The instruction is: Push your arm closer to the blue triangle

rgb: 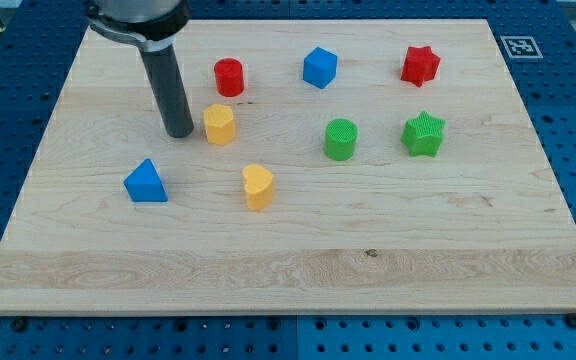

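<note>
Blue triangle [145,182]: stands on the table [288,270] in the view's left half, below the midline, upright on its base, apex towards the view's top. Nothing touches it; bare wood on all sides.

End effector: a straight dark rod with no jaws, so it has no opening to report and holds nothing. My tip [179,133] rests on the table above and slightly to the right of the triangle as seen. The two are near but clearly apart, with open wood between them.

Governing relation: from my tip the triangle lies towards the view's bottom and a little to the view's left. In my judgement the coming move is a short diagonal slide along that line. No block lies on that path.

Neighbouring items: a yellow block [219,124] sits just beside my tip on the view's right, close but not seen to touch. A second yellow block [258,186] lies right of the triangle, well apart. The red cylinder [229,76] stands above the first yellow block. Blue cube [319,67], red star [420,65], green cylinder [341,139] and green star [424,134] occupy the right half, remote from the move.

Risk, as judged: overshooting would nudge the triangle.
</note>
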Action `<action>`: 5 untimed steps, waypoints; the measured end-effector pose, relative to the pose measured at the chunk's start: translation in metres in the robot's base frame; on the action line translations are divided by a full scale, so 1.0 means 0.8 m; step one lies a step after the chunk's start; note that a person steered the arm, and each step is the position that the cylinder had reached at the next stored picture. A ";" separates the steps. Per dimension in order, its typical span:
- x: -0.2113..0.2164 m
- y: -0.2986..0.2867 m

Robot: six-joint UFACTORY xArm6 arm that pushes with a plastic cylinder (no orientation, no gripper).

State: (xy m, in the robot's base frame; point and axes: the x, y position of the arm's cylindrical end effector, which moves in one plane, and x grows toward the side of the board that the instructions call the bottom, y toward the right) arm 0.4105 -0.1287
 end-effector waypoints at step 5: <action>0.008 -0.022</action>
State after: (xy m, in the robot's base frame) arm 0.4171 -0.1464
